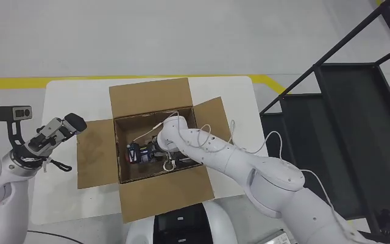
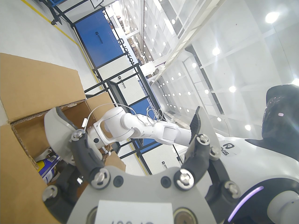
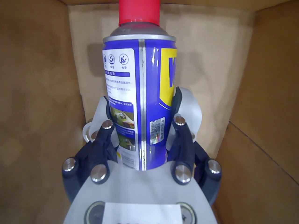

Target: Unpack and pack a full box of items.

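The can (image 3: 140,71), judged rigid and slick, is gripped round its lower body by the right end effector (image 3: 142,97); the left end effector (image 2: 126,115) is spread wide.

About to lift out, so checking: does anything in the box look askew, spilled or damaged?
Nothing stands out. The can, red cap on, sits straight in the right gripper, with no dent or leak visible. The box walls look intact and dry. The left gripper is open, outside the box.
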Robot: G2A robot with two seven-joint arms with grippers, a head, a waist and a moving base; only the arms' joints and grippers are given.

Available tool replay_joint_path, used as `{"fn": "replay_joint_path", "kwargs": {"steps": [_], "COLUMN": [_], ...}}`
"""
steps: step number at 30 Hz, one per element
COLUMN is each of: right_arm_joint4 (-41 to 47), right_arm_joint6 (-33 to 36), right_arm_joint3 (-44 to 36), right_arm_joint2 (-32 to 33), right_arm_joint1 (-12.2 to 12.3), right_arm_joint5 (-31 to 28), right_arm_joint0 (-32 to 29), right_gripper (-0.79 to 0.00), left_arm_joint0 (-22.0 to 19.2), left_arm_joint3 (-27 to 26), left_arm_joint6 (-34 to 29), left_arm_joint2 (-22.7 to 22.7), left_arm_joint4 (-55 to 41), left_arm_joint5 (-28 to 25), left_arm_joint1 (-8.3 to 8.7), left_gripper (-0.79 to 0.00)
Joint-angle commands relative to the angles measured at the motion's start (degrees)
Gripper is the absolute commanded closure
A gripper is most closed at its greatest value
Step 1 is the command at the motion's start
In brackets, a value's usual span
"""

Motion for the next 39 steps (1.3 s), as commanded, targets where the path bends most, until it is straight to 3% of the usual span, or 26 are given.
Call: {"fn": "replay_joint_path", "kwargs": {"steps": [1,8,14,18,21,27,39], "right_arm_joint4": [-0.03,-1.08,-5.92,-10.03,-13.68,-18.52,-18.52], "right_arm_joint6": [0.79,11.45,22.25,25.58,24.29,16.69,16.69], "right_arm_joint3": [-1.36,-14.04,-34.12,-45.99,-52.02,-56.65,-56.65], "right_arm_joint2": [1.13,7.39,15.54,21.59,26.17,30.56,30.56], "right_arm_joint1": [0.60,5.25,10.97,14.28,16.23,17.78,17.78], "right_arm_joint5": [1.27,9.53,14.07,14.06,14.31,17.23,17.23], "right_arm_joint0": [-0.22,-4.82,-13.64,-20.78,-25.90,-31.90,-31.90], "right_gripper": [0.000,0.000,0.000,0.000,0.000,0.000,0.000], "left_arm_joint0": [0.00,0.00,0.00,0.00,0.00,0.00,0.00], "left_arm_joint3": [0.00,0.00,0.00,0.00,0.00,0.00,0.00], "left_arm_joint6": [0.00,0.00,0.00,0.00,0.00,0.00,0.00], "left_arm_joint2": [0.00,0.00,0.00,0.00,0.00,0.00,0.00], "left_arm_joint4": [0.00,0.00,0.00,0.00,0.00,0.00,0.00], "left_arm_joint5": [0.00,0.00,0.00,0.00,0.00,0.00,0.00], "left_arm_joint1": [0.00,0.00,0.00,0.00,0.00,0.00,0.00], "left_gripper": [-0.785,-0.785,-0.785,-0.785,-0.785,-0.785,-0.785]}}
